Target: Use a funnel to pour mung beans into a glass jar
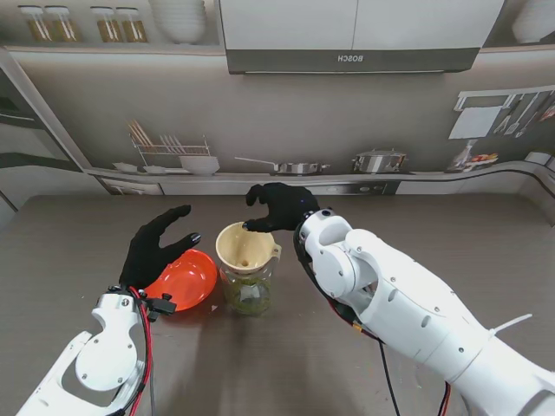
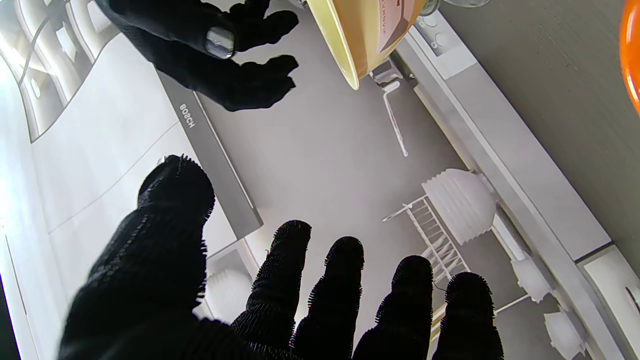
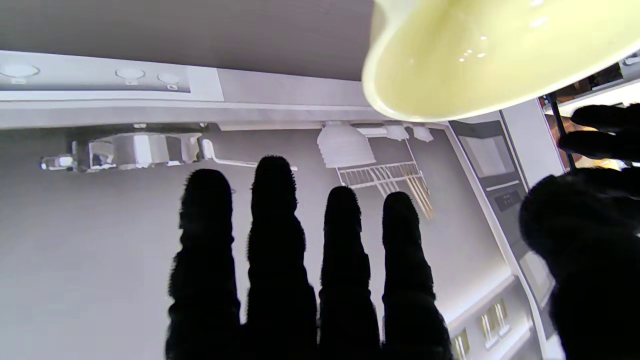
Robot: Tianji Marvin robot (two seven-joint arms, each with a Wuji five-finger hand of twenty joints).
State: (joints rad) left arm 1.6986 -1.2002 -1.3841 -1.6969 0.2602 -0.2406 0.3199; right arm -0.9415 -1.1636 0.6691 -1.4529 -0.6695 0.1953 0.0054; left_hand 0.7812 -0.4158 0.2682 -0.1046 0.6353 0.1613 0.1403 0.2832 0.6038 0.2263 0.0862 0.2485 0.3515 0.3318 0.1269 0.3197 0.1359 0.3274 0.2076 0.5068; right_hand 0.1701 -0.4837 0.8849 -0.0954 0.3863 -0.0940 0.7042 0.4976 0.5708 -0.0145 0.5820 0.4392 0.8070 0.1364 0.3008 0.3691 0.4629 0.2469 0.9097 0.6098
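A pale yellow funnel (image 1: 244, 248) sits in the mouth of a glass jar (image 1: 249, 292) with green mung beans at its bottom, mid-table. An orange bowl (image 1: 186, 280) rests tilted on the table just left of the jar. My left hand (image 1: 157, 246) hovers open over the bowl's far-left side, fingers spread, holding nothing. My right hand (image 1: 279, 206) hangs open just beyond the funnel's far right rim, thumb near the rim. The funnel (image 3: 480, 55) shows close in the right wrist view, and the funnel (image 2: 365, 35) and right hand (image 2: 210, 50) show in the left wrist view.
A printed kitchen backdrop stands behind the grey table (image 1: 434, 225). A sliver of the orange bowl (image 2: 631, 55) shows at the edge of the left wrist view. My right forearm (image 1: 399, 303) crosses the table's near right part.
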